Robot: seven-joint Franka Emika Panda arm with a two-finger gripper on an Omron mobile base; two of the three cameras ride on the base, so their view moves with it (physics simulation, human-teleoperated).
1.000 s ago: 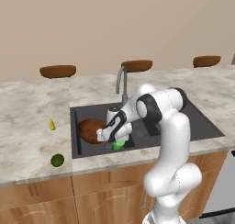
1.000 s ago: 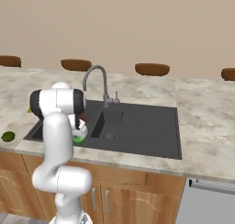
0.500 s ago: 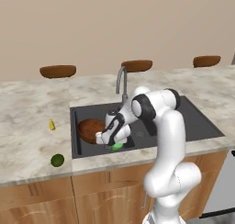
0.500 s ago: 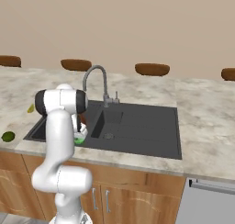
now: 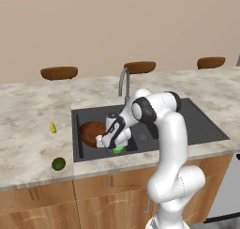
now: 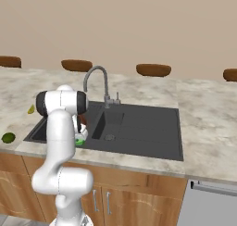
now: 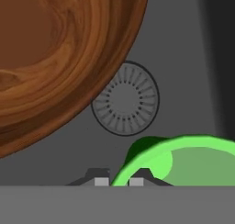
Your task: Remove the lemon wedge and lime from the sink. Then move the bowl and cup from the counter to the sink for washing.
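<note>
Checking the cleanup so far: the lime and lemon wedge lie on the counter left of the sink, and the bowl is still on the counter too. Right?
Not quite. The bowl is already in the sink, in its left basin, as the left base view shows. The lime and lemon wedge do lie on the counter left of it.

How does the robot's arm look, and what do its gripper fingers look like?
The arm is made of smooth, rounded white segments with dark, nearly black bands at the joints. No loose cables or markings can be seen on it. The gripper has two small dark fingertips with pale grey pads; in the left base view its body is white with dark parts.
</note>
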